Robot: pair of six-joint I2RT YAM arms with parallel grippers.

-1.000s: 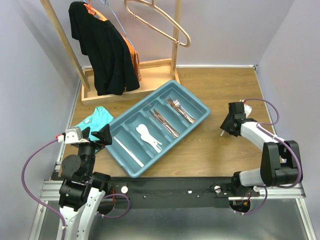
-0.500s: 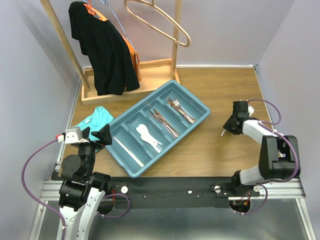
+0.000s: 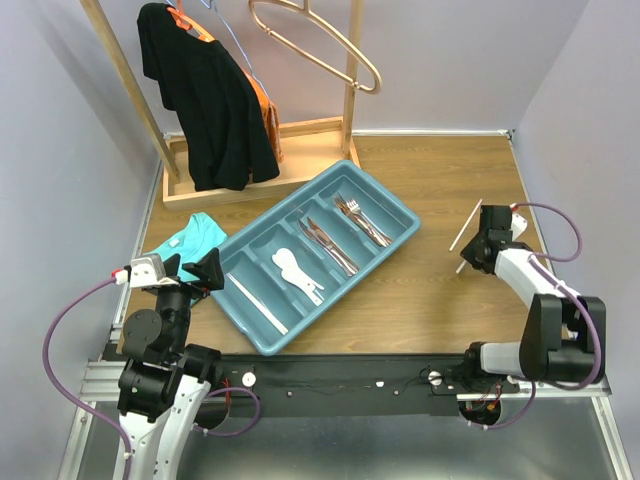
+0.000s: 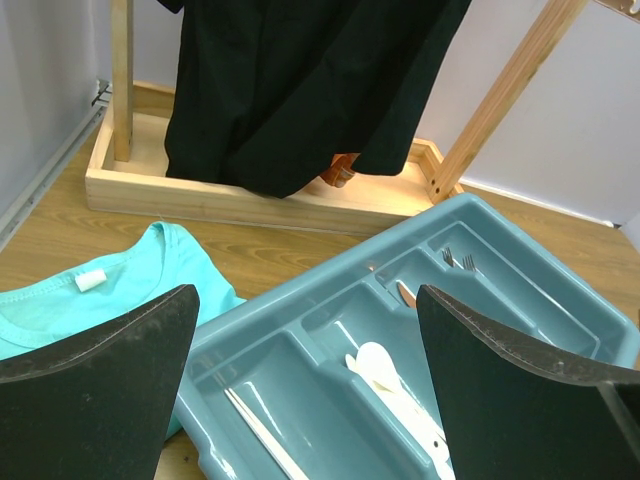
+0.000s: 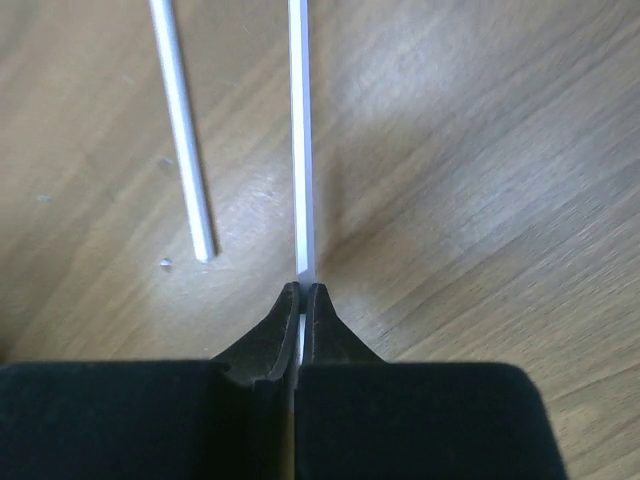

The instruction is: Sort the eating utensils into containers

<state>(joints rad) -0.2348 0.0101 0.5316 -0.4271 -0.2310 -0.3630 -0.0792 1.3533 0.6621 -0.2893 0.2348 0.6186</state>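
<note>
clearly, the right gripper (image 5: 302, 295) is pressed together on the near end of a pale thin chopstick (image 5: 300, 150), whose long axis runs straight ahead of the jaws; a second loose chopstick (image 5: 183, 130) lies on the wooden table (image 5: 480, 150) just beside it. the teal-blue plastic cutlery tray (image 3: 405, 215) sits well apart to the robot's left, so the carry likely goes leftward; the left gripper (image 3: 192, 270), spread and empty, is nearer the tray.
</note>
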